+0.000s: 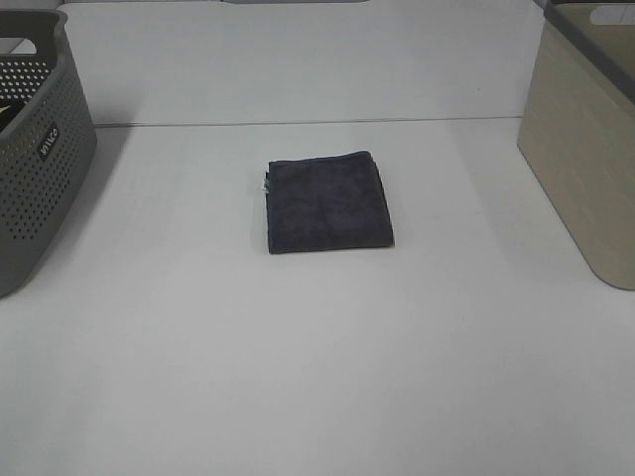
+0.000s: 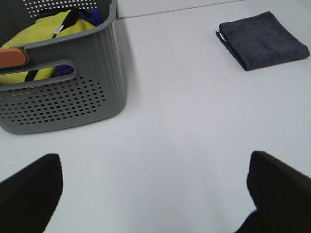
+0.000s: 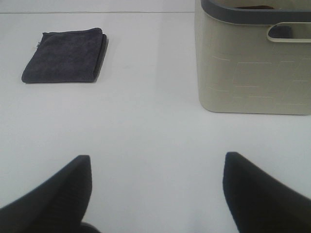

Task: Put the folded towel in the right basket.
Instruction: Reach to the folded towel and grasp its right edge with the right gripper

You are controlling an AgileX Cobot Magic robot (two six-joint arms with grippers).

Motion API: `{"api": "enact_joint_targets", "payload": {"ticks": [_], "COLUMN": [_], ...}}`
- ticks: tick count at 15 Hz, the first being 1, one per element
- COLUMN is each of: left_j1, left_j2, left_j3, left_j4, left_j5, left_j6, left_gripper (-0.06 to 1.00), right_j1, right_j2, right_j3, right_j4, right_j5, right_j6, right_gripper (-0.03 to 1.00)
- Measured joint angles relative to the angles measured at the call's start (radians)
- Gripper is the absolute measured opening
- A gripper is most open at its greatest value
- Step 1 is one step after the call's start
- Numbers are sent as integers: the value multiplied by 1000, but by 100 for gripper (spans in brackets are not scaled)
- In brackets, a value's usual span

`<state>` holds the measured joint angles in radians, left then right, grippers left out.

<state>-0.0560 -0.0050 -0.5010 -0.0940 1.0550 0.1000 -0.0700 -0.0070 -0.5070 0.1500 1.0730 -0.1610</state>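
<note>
A dark grey folded towel (image 1: 327,202) lies flat in the middle of the white table; it also shows in the left wrist view (image 2: 262,40) and the right wrist view (image 3: 64,55). The right basket (image 1: 585,139) is beige with a grey rim, at the table's right edge, also in the right wrist view (image 3: 252,63). Neither arm shows in the high view. My left gripper (image 2: 155,194) is open and empty, well short of the towel. My right gripper (image 3: 155,194) is open and empty, short of towel and basket.
A grey perforated basket (image 1: 40,149) stands at the left edge; the left wrist view shows yellow and blue cloth (image 2: 43,34) inside it. A seam (image 1: 298,123) runs across the table behind the towel.
</note>
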Motion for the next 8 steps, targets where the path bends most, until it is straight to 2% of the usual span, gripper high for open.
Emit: {"api": "enact_joint_targets", "payload": {"ticks": [8], "left_j1": [0], "left_j2": [0], "left_j3": [0], "left_j4": [0], "left_j5": [0], "left_j6": [0], "left_gripper": [98], "right_j1": [0], "right_j2": [0], "right_j3": [0], "right_j4": [0], "right_j5": [0], "right_j6": [0], "right_gripper": [71]}}
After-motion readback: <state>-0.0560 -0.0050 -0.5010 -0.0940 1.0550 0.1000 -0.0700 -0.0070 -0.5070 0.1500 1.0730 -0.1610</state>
